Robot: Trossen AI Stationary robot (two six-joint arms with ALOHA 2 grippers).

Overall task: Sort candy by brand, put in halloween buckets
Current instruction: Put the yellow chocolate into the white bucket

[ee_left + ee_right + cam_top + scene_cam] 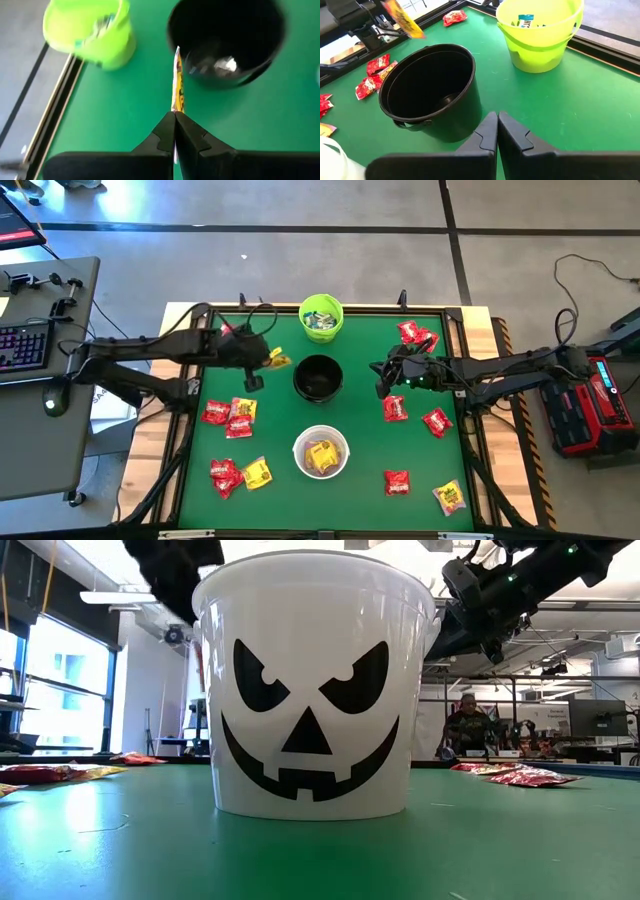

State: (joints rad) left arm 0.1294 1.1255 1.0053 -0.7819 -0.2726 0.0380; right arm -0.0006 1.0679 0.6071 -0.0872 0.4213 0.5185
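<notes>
Left gripper (175, 117): jaws clamped on a yellow candy packet (177, 80), its long axis pointing straight ahead of the jaws. It hangs above the tabletop (280, 420), beside the black bucket (318, 377); the white bucket (321, 451), holding yellow candy, lies beyond. Right gripper (383, 377): jaws shut, empty, on the black bucket's other side. Green bucket (321, 317) holds pale packets. No wrapper print is legible.

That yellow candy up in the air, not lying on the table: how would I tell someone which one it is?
Start at the black bucket in the middle of the green table. Just beside it, on the left arm's side, the left gripper is shut on a yellow candy packet. Unlike the other yellow packets, it is off the table, pinched by one end.
</notes>
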